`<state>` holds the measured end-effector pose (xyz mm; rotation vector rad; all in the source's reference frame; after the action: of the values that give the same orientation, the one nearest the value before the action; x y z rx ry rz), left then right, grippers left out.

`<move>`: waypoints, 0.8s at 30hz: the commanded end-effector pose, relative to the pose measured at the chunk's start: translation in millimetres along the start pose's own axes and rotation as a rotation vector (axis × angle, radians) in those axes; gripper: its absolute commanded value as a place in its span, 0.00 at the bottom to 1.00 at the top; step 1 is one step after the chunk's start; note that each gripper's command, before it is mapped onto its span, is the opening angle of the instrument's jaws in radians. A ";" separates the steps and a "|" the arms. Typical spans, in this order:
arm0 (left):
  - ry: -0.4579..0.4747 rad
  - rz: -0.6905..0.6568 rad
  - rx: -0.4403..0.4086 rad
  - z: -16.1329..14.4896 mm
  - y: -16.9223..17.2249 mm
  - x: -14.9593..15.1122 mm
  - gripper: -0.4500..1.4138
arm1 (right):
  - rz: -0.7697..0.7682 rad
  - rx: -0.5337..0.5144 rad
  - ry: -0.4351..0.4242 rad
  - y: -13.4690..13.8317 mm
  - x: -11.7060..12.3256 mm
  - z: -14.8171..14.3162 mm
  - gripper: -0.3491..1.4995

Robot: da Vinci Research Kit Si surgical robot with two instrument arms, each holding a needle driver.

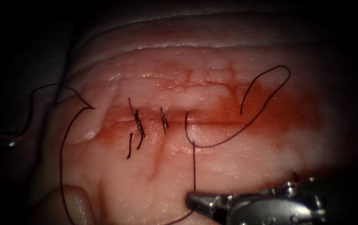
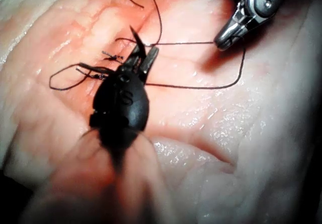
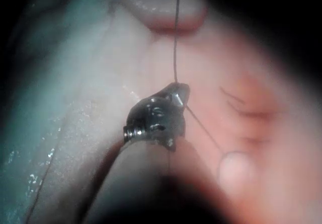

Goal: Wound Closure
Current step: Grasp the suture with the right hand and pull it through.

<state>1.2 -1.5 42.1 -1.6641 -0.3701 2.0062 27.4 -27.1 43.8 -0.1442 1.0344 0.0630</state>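
Pale tissue (image 1: 229, 166) covers the work field, with a horizontal cut (image 1: 212, 123) running left to right through a band of red fluid (image 1: 283, 116).

Right tool (image 1: 192, 201): it enters from the near right. Its jaws are pressed together on the thread (image 1: 194, 166), and the pinch point sits near of the cut, on the tissue's near side. In the right wrist view the right tool (image 3: 178, 90) pinches the same strand, which bends at an angle at the tip. From the jaws the thread runs straight toward the far side, with its long axis near to far, up to the cut. There it curves into the tissue at a third stitch site (image 1: 186, 125), to the right of two finished stitches (image 1: 139, 123).

A second length of thread sweeps right from the stitch site, loops on the far right, and ends free just far of the cut.

Left tool (image 2: 143, 55): seen in the left wrist view, its dark jaws are slightly spread, with thread crossing beside them. Whether they hold any of it cannot be told.

Needle (image 1: 88, 107): it lies far left of the cut, outside the tissue and held in the left tool's jaws.
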 end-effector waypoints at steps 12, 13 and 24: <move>0.000 0.000 -0.002 0.5 0.1 -0.5 0.00 | -0.062 0.067 0.067 -5.1 6.9 0.9 0.24; 0.000 0.000 -0.002 0.5 0.1 -0.5 0.00 | -0.063 0.063 0.066 -4.6 6.5 1.0 0.25; 0.000 0.000 -0.003 0.5 0.1 -0.5 0.00 | -0.074 -0.068 0.071 4.4 -3.4 2.9 0.93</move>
<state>1.4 -1.6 42.0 -1.6654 -0.3718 2.0067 27.3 -22.3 46.9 -0.2470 1.0984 0.0240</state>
